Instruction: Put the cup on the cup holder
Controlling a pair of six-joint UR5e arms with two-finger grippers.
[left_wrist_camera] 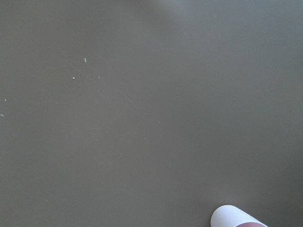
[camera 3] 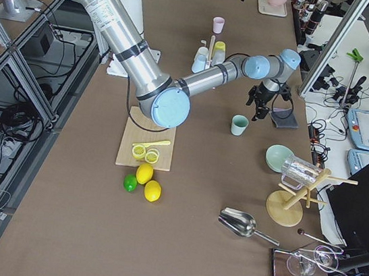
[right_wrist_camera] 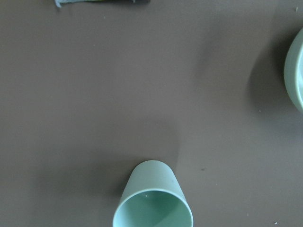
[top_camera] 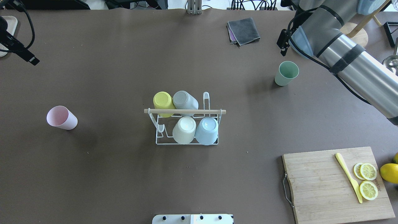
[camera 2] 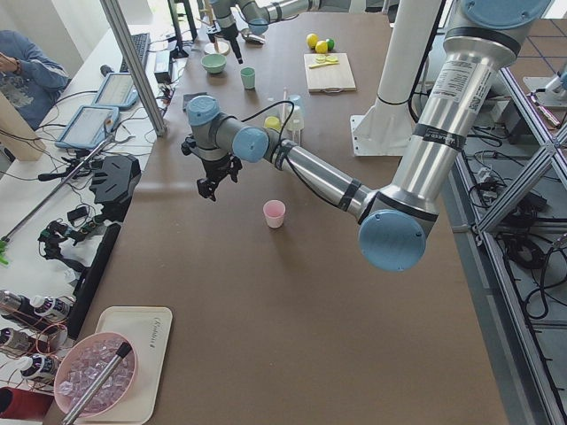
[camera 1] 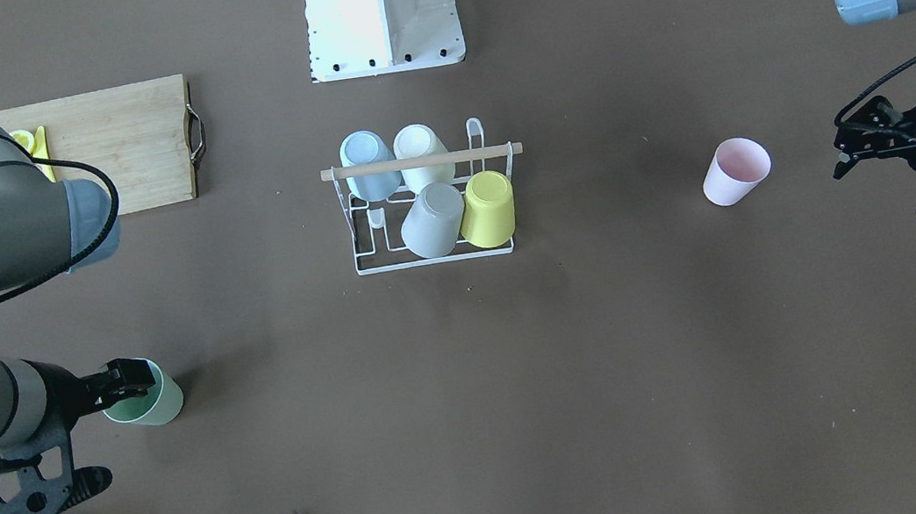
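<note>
The green cup (camera 1: 143, 406) is standing mouth-up on the surface (camera 1: 613, 360), well apart from the cup holder (camera 1: 421, 161), and the right claw (camera 1: 129, 377) is hanging close by it, and it is released.

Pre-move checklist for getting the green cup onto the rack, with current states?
1. Free prong on the cup holder: ok, two prongs are bare.
2. Green cup graspable: ok, upright, mouth up, standing alone on the table.
3. Right gripper around the cup: not ok. The right wrist view shows the cup at the lower edge with no fingers on it.
4. Right jaw state: ok, open.
5. Left gripper out of the way: ok, it looks open and is apart from the pink cup.
6. Path from green cup to holder: ok, only bare table between them.
</note>
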